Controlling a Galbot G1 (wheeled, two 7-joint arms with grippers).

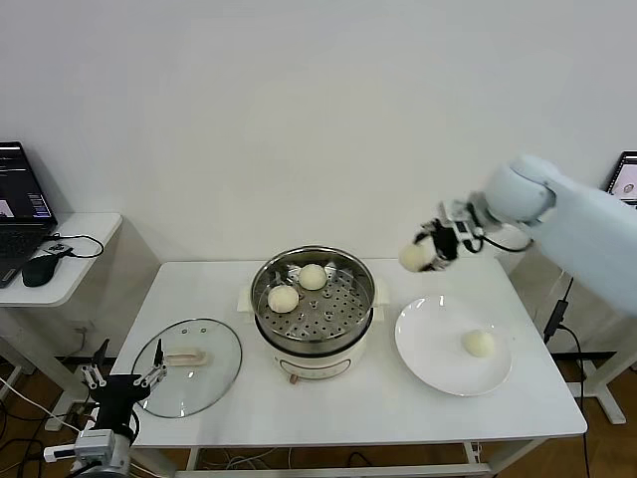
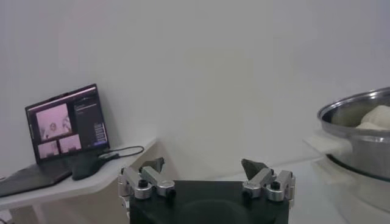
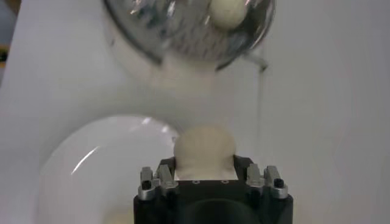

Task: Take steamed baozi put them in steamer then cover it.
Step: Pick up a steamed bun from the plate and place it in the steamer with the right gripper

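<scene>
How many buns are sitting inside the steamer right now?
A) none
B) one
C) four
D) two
D: two buns lie on the steamer floor, a third is still on the plate, and the fourth is in the right gripper above the table.

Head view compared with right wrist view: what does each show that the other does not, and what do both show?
Only the head view shows the cover lying on the table, the open left gripper raised beside it, and a laptop. Only the right wrist view looks down over the held baozi. Both show the right gripper shut on that baozi, the steamer and the plate.
</scene>
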